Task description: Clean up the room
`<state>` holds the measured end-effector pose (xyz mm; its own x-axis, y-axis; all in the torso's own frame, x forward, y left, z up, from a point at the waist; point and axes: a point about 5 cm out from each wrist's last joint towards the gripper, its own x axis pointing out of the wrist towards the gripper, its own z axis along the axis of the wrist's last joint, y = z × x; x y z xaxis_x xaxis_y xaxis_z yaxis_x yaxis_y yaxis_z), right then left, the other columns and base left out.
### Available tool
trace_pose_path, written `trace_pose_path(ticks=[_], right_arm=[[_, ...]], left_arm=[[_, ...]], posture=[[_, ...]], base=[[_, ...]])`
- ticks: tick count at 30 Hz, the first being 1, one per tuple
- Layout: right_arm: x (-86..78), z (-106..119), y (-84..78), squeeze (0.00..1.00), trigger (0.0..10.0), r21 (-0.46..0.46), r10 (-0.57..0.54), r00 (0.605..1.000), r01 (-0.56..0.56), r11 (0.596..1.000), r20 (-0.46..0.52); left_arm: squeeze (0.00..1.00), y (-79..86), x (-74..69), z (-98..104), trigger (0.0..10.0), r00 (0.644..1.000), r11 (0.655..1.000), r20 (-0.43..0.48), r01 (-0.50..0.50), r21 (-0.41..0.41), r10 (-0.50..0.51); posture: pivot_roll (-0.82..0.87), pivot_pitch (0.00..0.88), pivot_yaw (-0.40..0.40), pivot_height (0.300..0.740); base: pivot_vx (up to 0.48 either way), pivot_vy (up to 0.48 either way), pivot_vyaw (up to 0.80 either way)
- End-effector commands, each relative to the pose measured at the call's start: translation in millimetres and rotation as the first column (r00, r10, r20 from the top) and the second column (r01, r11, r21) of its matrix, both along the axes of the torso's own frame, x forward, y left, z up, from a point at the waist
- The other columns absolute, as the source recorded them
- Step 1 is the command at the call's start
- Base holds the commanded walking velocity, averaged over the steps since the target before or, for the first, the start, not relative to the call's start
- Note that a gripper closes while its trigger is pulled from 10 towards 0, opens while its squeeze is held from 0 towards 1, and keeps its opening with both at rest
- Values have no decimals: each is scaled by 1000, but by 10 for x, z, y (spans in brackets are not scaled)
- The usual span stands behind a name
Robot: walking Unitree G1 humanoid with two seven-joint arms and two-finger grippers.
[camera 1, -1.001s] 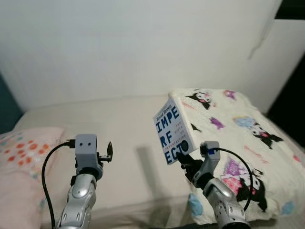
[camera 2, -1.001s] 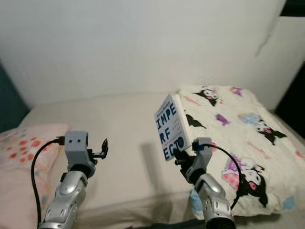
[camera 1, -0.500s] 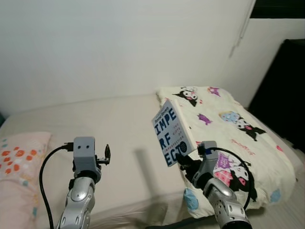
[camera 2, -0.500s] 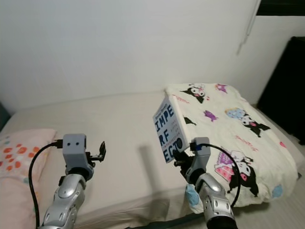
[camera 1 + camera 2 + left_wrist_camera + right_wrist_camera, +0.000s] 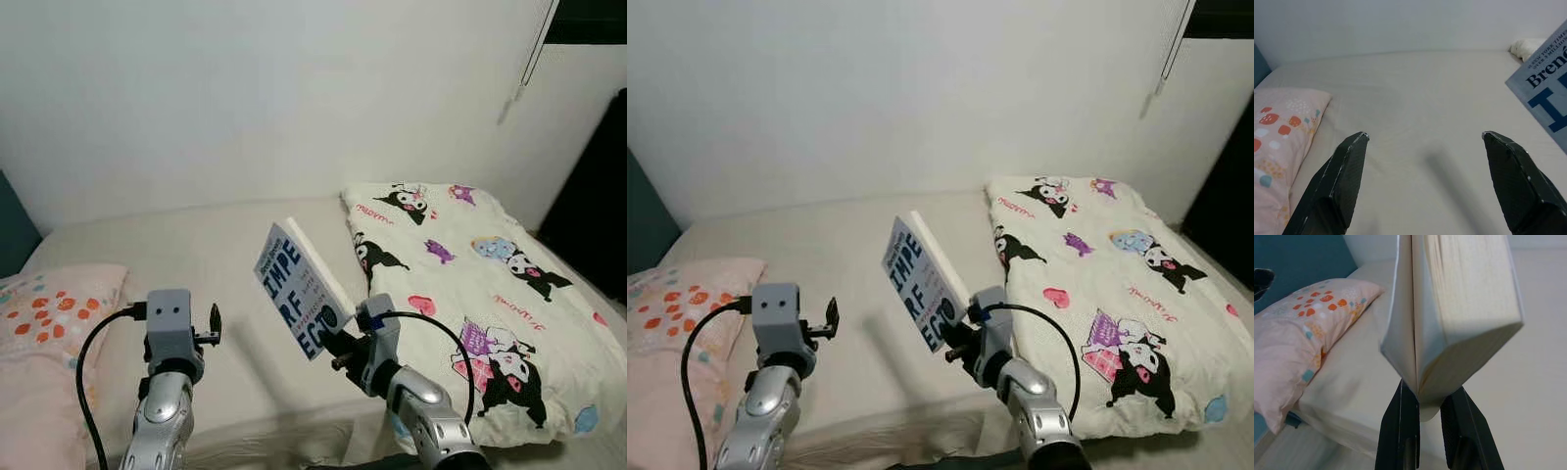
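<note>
- Pink pillow [image 5: 44, 323] with orange and teal spots at far left of the bed [image 5: 211, 264], near edge, lying flat on the cream sheet.
- Dark teal panel [image 5: 12, 230] at the left edge, beside the head of the bed.
- Left tool [image 5: 1422, 183] raised over the near left part of the bed, just right of the pillow; fingers [image 5: 1339, 178] spread wide, nothing between them, bare sheet beyond.
- Black cable [image 5: 93, 362] looping from the left wrist down past the arm.
- Book [image 5: 294, 291] held in the air above the middle of the bed, between the two arms; blue-and-white cover with large letters facing left and toward the camera, tilted, top leaning left; page block facing right.
- Right tool [image 5: 1422, 423] pinching the book at its lower edge, fingers [image 5: 1400, 426] pressed on either side of the cover and the pages, seen from the wrist view with the pages fanning slightly above.
- Right arm [image 5: 421, 421] reaching up from the near right, black cable arcing over the wrist.
- Cartoon-print blanket [image 5: 470, 284], white with black, pink and purple figures, covering the right part of the bed, from far edge to near edge.
- White wall [image 5: 274, 98] behind the bed; dark opening [image 5: 598, 206] at far right.
</note>
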<state>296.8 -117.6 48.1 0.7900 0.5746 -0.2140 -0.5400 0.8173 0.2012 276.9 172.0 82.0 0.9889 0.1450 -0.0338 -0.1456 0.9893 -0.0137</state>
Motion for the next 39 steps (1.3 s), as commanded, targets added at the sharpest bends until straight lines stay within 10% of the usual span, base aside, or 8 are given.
trace_pose_path(ticks=[1,39], right_arm=[[22,33,-8,0,10000,7,-15,999,15,1000,34],[17,24,-66,0,10000,3,-20,999,20,1000,45]], left_arm=[[0,-6,-7,-4,10000,1000,1000,3,2,5,-2],[0,-50,0,16,10000,998,997,29,62,-51,-60]], posture=[[30,0,-39,739],[22,0,-39,739]], base=[[0,0,0],[102,0,0]])
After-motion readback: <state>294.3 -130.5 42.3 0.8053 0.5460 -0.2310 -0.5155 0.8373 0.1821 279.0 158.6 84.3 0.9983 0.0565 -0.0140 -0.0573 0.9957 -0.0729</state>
